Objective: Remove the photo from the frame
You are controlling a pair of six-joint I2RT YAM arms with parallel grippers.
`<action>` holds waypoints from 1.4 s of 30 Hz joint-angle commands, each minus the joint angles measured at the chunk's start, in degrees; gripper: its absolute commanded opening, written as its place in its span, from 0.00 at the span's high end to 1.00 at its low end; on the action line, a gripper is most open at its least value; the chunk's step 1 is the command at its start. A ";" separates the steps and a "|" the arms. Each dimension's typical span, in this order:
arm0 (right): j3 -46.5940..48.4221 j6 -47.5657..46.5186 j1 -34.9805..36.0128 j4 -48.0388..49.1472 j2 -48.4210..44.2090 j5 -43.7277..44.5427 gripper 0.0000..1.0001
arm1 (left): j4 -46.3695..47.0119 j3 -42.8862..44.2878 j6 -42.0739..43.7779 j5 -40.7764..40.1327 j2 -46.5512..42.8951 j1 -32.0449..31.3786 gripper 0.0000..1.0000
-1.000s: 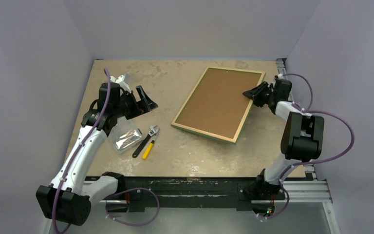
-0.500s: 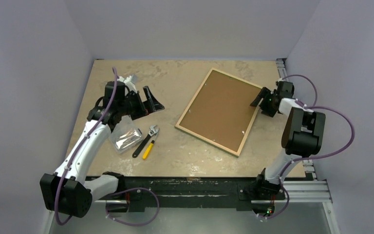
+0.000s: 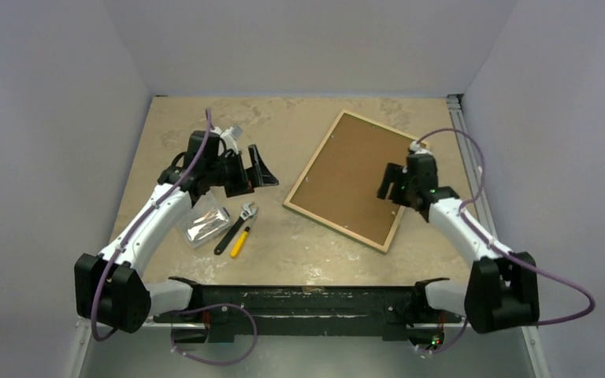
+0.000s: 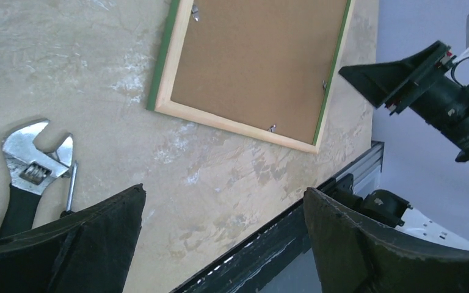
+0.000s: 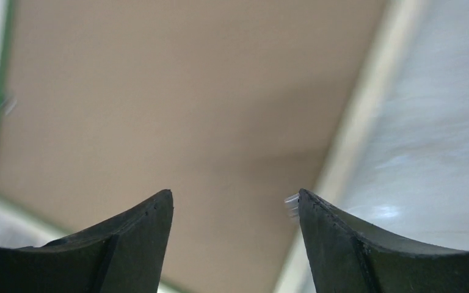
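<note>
Well, barely started, I'd say. Down on the table (image 3: 299,244) the frame (image 3: 315,157) lies face down, right of centre and skewed, pale wood up and a green strip along its outer edge. Its brown board (image 3: 350,177) sits flush inside the rim, so nothing is out yet.

Over the board's right side, close to the wood edge, hangs the right claw (image 5: 235,192), jaws apart and empty. Well off to the left is the left claw (image 3: 254,169), jaws wide and gripping nothing.

Little metal tabs (image 4: 272,128) show along the inner rim; they look to me like what pins the board in. So what's left: tabs turned, board lifted, photo pulled.

Now the blind spots. I can't see the photo at all; my guess is it's under the board. The right wrist view is blurred, but that claw is clear of the board. Which way each tab is turned is too small to make out.
</note>
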 commanded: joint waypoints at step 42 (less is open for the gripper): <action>-14.17 27.29 54.82 18.20 -16.75 14.68 0.35 | -13.54 -5.52 14.40 -31.11 10.87 -14.48 0.46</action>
